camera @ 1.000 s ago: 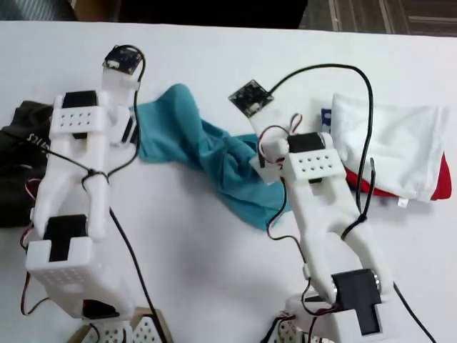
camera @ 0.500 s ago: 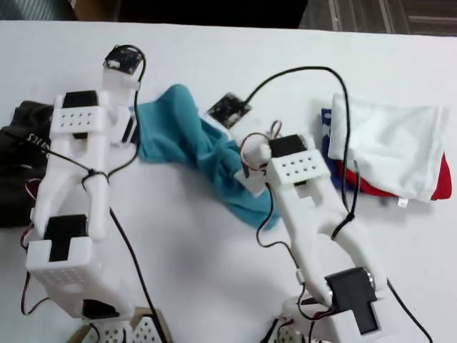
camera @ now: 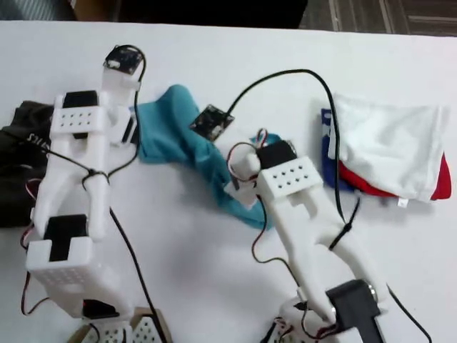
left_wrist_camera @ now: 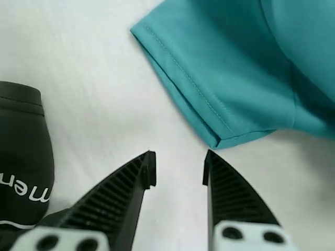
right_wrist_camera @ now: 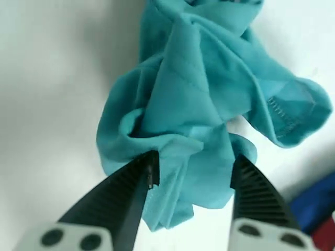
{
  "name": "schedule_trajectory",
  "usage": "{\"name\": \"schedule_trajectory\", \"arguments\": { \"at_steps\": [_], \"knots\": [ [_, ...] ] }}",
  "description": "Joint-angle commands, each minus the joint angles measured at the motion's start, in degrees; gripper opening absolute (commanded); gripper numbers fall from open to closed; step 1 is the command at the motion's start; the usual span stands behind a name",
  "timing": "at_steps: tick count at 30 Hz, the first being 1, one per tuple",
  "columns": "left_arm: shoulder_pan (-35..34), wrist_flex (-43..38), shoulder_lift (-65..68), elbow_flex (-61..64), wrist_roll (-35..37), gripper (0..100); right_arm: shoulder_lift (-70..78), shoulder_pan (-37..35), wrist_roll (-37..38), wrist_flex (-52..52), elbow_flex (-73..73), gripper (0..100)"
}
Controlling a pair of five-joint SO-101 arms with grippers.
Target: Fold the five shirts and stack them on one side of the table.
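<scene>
From above, the teal shirt (camera: 168, 118) is lying as a long rumpled band slanting across the bench (camera: 214, 57). One end is running toward the black shirt (camera: 18, 143), the other toward the folded stack (camera: 393, 143).

Through the left wrist camera, my left tool (left_wrist_camera: 178, 162) is hanging released, jaws apart. The shirt's hemmed sleeve corner is sitting just beyond the tips, with nothing between them.

Through the right wrist camera, my right tool (right_wrist_camera: 192, 162) is standing released too, jaws spread and straddling the bunched end. Cloth is lying between them, not clamped as far as I can tell.

I am judging that each tool is sitting at its own end of the long axis, so spreading calls for pulling those ends apart.
</scene>
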Motion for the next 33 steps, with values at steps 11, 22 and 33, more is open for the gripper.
{"name": "schedule_trajectory", "arguments": {
  "at_steps": [11, 22, 33],
  "knots": [
    [-0.35, -0.62, -3.96, -0.31, 0.09, 17, -3.21, -1.98, 0.62, -5.93, 6.24, 22.4],
    [-0.18, -0.79, -3.96, -0.31, 0.18, 17, -3.82, -0.92, 0.62, -8.22, 9.67, 17.8],
    [-0.44, -0.79, -3.96, -0.31, 0.18, 17, -8.84, 1.27, 0.53, -7.96, 3.34, 2.2]
  ]
}}
